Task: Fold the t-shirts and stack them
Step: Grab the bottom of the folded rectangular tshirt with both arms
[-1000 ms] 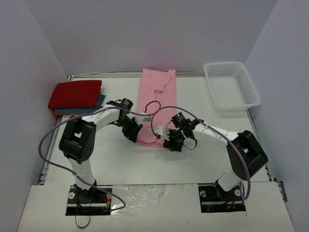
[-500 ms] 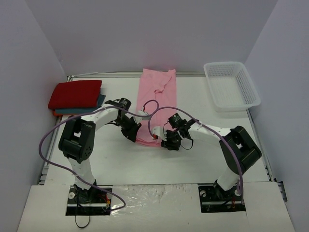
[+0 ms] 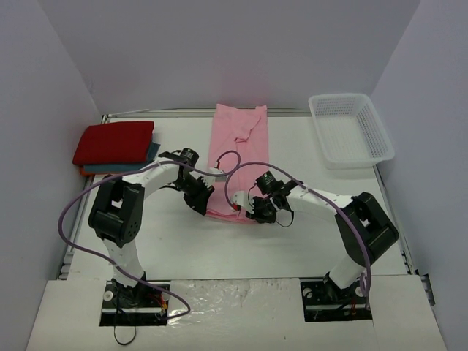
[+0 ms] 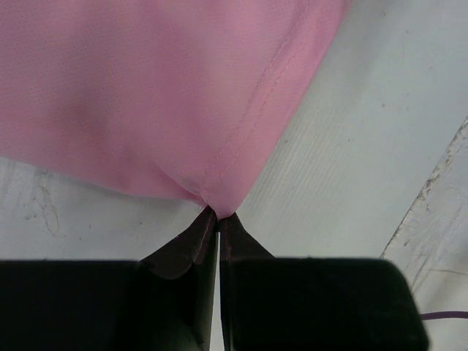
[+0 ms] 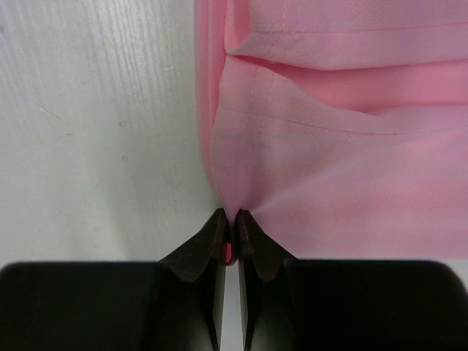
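- Top view: the white mesh basket (image 3: pixel 344 97) stands at the far right corner of the desk (image 3: pixel 292 234), its mesh bottom in full view
- The red t-shirt (image 3: pixel 113 141), a folded rectangle, lies on the teal-blue t-shirt (image 3: pixel 152 152) at the far left corner
- The pink t-shirt (image 3: pixel 238 146) lies mid-desk as a long strip, with its long axis running from the far edge toward the near edge
- The left pincer (image 3: pixel 207 208) sits at the strip's near left corner and the right pincer (image 3: pixel 245 213) at its near right corner
- Left wrist view: the left pincer (image 4: pixel 218 219) is pressed together on a hemmed corner of the pink t-shirt (image 4: pixel 161 95), with the desk (image 4: pixel 365 146) underneath
- Right wrist view: the right pincer (image 5: pixel 232 223) pinches the layered edge of the pink t-shirt (image 5: pixel 336 183), and pink cloth shows between its tips
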Controlling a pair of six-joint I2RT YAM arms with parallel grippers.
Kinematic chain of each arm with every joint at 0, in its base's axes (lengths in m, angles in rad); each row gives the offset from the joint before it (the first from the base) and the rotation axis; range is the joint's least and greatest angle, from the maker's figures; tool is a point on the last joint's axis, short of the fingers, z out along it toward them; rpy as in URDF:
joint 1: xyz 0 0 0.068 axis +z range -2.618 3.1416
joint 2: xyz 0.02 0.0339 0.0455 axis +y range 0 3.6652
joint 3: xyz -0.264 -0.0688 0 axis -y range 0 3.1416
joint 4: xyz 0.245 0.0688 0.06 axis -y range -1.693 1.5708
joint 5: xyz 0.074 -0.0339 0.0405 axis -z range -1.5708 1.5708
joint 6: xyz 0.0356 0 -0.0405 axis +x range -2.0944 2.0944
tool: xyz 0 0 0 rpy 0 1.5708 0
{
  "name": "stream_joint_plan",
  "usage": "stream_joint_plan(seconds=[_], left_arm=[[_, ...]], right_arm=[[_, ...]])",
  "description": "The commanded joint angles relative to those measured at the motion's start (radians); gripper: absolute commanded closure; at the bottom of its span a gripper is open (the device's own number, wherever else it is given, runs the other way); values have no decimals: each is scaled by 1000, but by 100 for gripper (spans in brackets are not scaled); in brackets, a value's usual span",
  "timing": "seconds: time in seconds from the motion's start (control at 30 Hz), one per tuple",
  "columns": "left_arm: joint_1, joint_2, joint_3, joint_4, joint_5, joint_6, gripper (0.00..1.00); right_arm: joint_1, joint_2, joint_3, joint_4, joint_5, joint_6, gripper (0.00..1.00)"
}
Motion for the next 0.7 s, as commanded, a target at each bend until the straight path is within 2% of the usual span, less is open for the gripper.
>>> stream_joint_plan(seconds=[0.0, 0.2, 0.53, 0.67], left_arm=[[2, -66, 0, -17, 30, -12, 98], [-3, -125, -70, 36, 73, -38, 98], [-75, -165, -90, -49, 119, 25, 98], [-87, -178, -78, -135, 165, 80, 98]], right_arm=[[9, -54, 16, -129, -10, 6, 94], [0, -95, 13, -198, -81, 15, 94], [-9, -143, 70, -342, -153, 15, 94], [-11, -163, 72, -388, -178, 12, 94]])
